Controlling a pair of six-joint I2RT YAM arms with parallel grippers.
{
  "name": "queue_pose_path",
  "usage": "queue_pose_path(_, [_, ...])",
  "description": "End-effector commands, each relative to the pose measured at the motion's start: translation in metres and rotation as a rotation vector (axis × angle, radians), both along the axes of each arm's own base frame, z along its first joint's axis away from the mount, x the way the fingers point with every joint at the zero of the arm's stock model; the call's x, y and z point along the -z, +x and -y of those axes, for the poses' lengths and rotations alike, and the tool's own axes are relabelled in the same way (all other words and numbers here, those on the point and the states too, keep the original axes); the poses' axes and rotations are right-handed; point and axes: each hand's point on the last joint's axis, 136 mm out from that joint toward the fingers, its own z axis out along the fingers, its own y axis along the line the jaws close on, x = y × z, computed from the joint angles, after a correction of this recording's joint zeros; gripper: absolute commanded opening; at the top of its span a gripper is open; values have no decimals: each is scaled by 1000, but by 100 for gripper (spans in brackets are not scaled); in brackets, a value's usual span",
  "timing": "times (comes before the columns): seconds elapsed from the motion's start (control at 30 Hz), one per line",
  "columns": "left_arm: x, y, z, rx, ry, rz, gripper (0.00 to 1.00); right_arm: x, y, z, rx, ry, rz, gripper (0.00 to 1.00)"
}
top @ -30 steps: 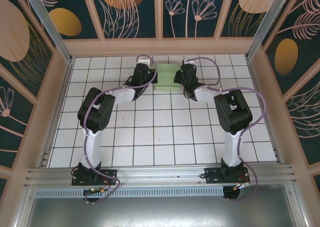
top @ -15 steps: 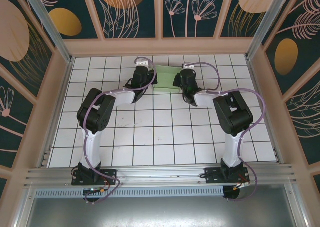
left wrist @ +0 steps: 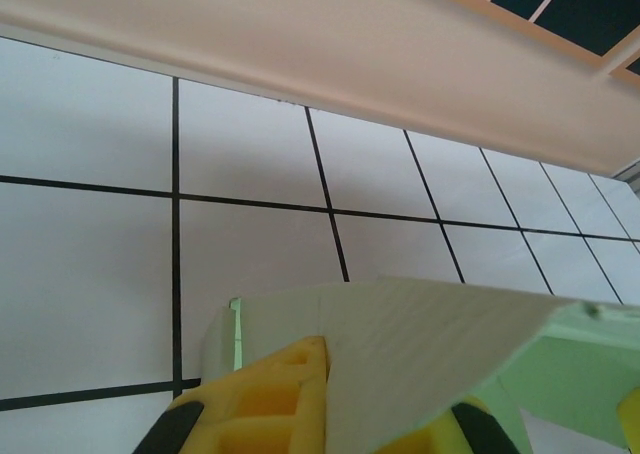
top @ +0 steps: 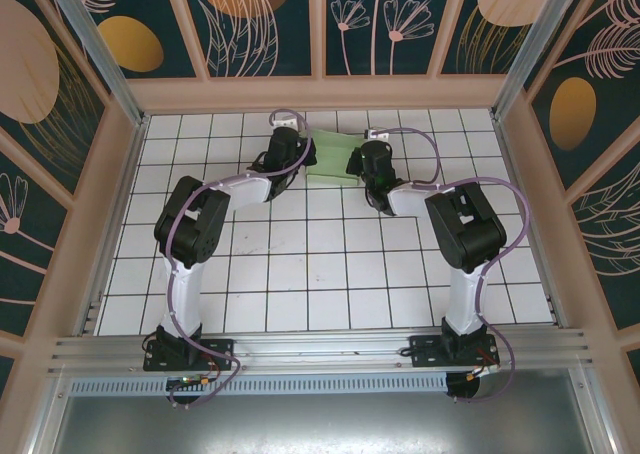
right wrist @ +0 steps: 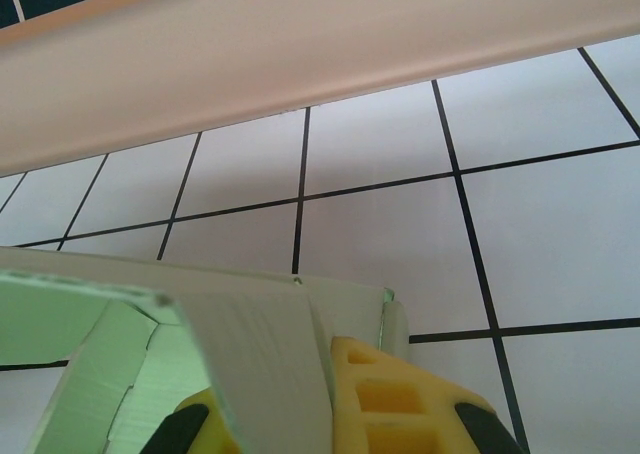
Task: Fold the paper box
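Roughly, I judge I'm midway: the paper box sits at the far middle of the tabletop, partly raised, my left hand and right hand each clamped on one of its side flaps, with the closing folds not yet done.

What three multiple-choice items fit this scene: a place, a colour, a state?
1. Where is the box?
A) by the arm bases
B) at the table's far edge, between the left gripper and the right gripper
C) against the right wall

2. What colour is the box?
A) pale green
B) red
C) blue

3. The left gripper is:
A) wide open
B) shut on the box
C) shut on nothing

Key: 1 B, the top view shows it there; 2 A, every view shows pale green card; 3 B, its yellow fingers pinch the card.
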Motion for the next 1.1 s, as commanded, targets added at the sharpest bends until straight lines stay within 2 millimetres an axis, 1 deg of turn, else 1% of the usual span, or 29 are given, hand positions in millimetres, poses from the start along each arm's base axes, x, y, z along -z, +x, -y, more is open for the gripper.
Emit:
queue_pose_path(0.0, [-3, -10, 7, 26, -18, -64, 0, -8, -2, -7, -7, 48, -7, 0])
queue_pose_path(0.13, [7, -13, 7, 30, -23, -94, 0, -8, -3, -9, -17, 63, -16, 0])
queue_pose_path(0.2, [8, -15, 10, 35, -42, -105, 0, -9, -3, -8, -16, 64, -18, 0])
queue_pose_path(0.27, [4, -14, 12, 44, -53, -100, 0, -11, -2, -8, -15, 66, -18, 0])
queue_pose_path(0.37, [1, -13, 10, 42, -45, -66, 0, -11, -3, -7, -17, 69, -10, 0])
queue_pose_path(0.5, [8, -18, 4, 35, -31, -32, 0, -6, -7, -9, -32, 73, -10, 0])
queue_pose_path(0.57, [12, -21, 2, 43, -25, -17, 0, -6, -11, -12, -38, 72, 6, 0])
queue_pose_path(0.7, [9, -29, -2, 53, -37, 43, 0, -10, -21, -15, -44, 52, 68, 0])
queue_pose_path(0.8, [12, -36, -7, 51, -30, 72, 0, -10, -30, -15, -45, 59, 106, 0])
queue_pose_path(1.03, [21, -45, -13, 75, 34, 109, 0, -3, -40, -20, -98, 46, 152, 0])
queue_pose_path(1.07, [21, -46, -15, 74, 41, 114, 0, -4, -43, -24, -114, 41, 158, 0])
